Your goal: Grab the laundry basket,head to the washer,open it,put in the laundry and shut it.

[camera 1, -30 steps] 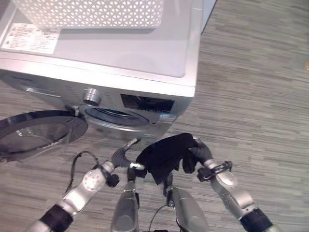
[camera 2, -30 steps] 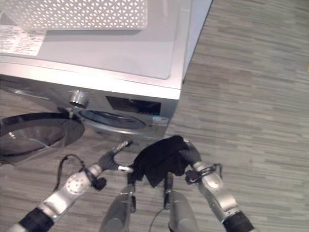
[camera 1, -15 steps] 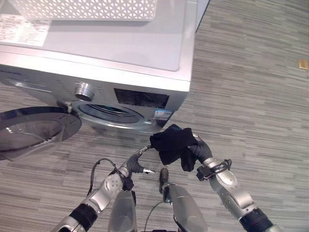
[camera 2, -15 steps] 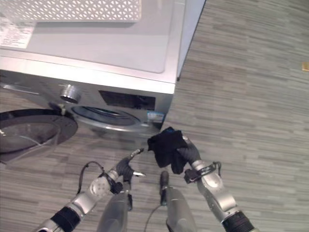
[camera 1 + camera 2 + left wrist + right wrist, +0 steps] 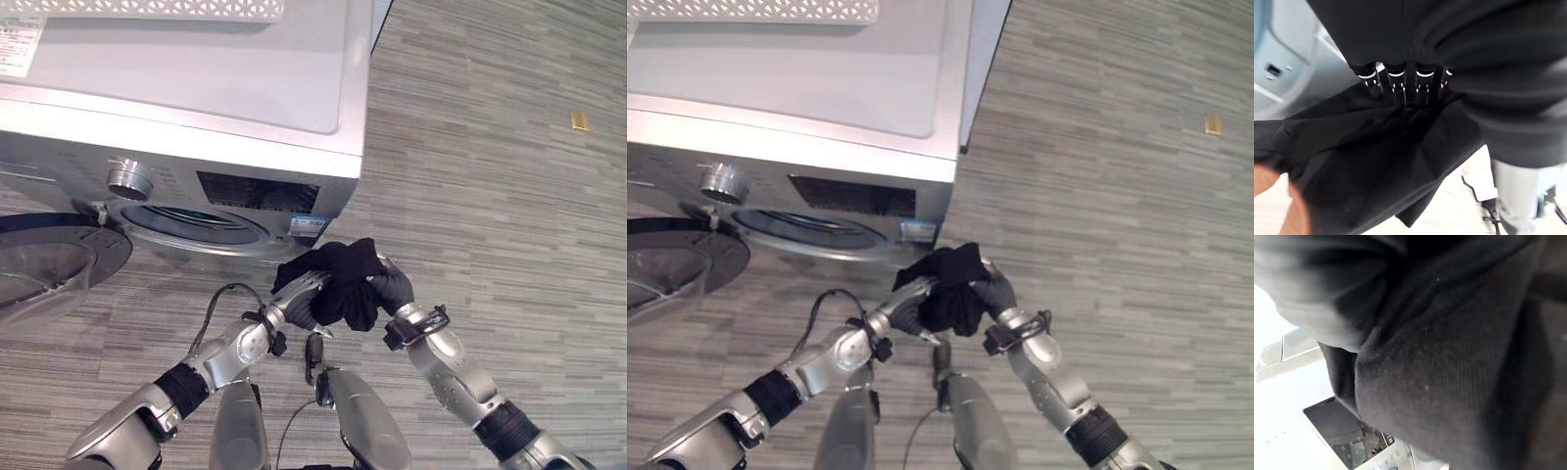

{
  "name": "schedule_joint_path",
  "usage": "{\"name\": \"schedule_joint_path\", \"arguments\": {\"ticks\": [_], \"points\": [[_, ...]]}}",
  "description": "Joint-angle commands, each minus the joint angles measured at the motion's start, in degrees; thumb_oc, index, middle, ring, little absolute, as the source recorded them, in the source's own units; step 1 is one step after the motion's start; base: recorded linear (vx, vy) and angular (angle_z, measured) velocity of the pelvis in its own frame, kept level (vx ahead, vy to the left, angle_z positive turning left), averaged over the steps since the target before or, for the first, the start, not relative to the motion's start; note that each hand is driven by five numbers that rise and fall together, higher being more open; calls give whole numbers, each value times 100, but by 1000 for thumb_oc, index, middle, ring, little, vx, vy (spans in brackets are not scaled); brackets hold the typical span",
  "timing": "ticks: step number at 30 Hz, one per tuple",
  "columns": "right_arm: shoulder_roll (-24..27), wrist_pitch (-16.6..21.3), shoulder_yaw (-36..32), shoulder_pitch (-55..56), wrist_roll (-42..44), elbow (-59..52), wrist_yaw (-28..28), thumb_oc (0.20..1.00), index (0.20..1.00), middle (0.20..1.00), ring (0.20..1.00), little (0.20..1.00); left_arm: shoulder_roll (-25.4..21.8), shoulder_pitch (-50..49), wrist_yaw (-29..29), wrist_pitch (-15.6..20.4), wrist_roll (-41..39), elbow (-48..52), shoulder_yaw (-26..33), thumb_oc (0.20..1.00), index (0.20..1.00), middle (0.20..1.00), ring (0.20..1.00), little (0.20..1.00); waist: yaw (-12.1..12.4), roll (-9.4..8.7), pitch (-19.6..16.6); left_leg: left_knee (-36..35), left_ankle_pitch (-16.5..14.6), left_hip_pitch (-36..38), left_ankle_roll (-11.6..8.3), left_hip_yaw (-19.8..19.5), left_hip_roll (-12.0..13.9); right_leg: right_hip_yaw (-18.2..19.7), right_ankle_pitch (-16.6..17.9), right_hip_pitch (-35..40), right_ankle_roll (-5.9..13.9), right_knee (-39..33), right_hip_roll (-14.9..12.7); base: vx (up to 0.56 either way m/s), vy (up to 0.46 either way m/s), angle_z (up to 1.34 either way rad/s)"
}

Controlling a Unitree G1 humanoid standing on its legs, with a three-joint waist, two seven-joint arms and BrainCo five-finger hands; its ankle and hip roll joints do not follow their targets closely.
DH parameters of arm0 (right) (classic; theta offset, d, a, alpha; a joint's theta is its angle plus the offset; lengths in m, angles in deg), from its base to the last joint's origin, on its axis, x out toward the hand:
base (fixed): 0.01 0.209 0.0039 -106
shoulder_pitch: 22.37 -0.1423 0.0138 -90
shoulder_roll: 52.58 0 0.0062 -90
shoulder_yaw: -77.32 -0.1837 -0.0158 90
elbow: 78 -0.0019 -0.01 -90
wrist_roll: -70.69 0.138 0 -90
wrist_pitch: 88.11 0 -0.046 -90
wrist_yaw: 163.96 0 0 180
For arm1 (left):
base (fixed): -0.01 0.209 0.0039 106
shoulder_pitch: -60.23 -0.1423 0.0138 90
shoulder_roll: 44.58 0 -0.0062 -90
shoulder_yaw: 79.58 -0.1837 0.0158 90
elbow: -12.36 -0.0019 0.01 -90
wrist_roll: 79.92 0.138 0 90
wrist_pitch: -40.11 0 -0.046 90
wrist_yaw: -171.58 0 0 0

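Both hands meet on one bundle of black laundry [image 5: 343,284], low before the washer [image 5: 196,117]: the right hand [image 5: 390,290] is wrapped round it, the left hand [image 5: 299,304] has its fingers [image 5: 1400,88] pushed into the cloth. Better to gather the hanging folds, I'd say, then aim left for the drum opening [image 5: 191,223] beside the swung-out door [image 5: 49,264]. The left wrist view shows those fingers buried; the eye views show the basket [image 5: 147,8] on top

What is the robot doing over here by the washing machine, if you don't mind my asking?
It is loading laundry. Both hands are on a bunched black cloth in front of the silver front-loading washing machine: the right hand is curled round it and the left hand has its fingers in the fabric. The round glass door stands open, the drum opening is clear, and the white perforated basket sits on top.
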Motion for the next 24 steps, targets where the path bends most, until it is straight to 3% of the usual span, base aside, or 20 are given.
{"name": "schedule_joint_path", "arguments": {"ticks": [1,7,10,18,19,20,21,24], "points": [[-83,459,-29,-183,230,-666,-100,200,200,200,200,200,381,-78,-8,318,-84,65,32,1000,1000,1000,1000,1000,-71,-197,-175,393,-635,-164,1,-1,189,-135,275,628,424,-1234,-311,0,0,0],[-283,469,65,-367,371,-674,-10,200,200,200,200,200,1140,56,-140,133,-278,-512,-308,1000,1000,1000,1000,1000,-113,-242,-157,371,-618,-241,-6,-13,193,-134,297,558,412,-1268,-303,0,0,0],[-481,448,235,-490,354,-616,105,200,200,200,200,200,1823,210,-142,-19,-927,-1084,-346,1000,1000,1000,1000,1000,-173,-301,-138,402,-649,-280,-10,-20,188,-129,293,540,386,-1262,-289,11,-24,0],[-478,489,274,-596,318,-544,190,200,200,200,200,200,1958,343,42,-19,-1478,-1197,-151,1000,1000,1000,1000,1000,-223,-321,-152,383,-630,-321,-29,10,199,-132,338,486,399,-1308,-281,0,0,0],[-490,493,277,-611,327,-529,204,200,200,200,200,200,1983,347,66,-26,-1513,-1252,-142,595,595,595,595,595,-225,-328,-152,380,-629,-325,-29,26,203,-132,347,479,403,-1312,-281,0,0,0],[-494,495,281,-611,327,-538,207,200,200,200,200,200,1994,340,97,-38,-1576,-1279,-107,545,545,545,545,545,-222,-330,-150,377,-631,-321,-27,38,202,-129,345,473,404,-1305,-279,0,0,0],[-494,495,281,-611,327,-538,207,200,200,200,200,200,1994,340,97,-38,-1576,-1279,-107,200,200,200,200,200,-222,-330,-150,377,-631,-321,-27,39,202,-129,345,472,404,-1305,-279,0,0,0],[-503,511,267,-602,345,-536,224,200,200,200,200,200,2004,344,193,-39,-1646,-1372,-7,200,200,200,200,200,-224,-323,-149,368,-632,-328,-27,42,198,-143,350,456,408,-1306,-289,0,0,0]]}}
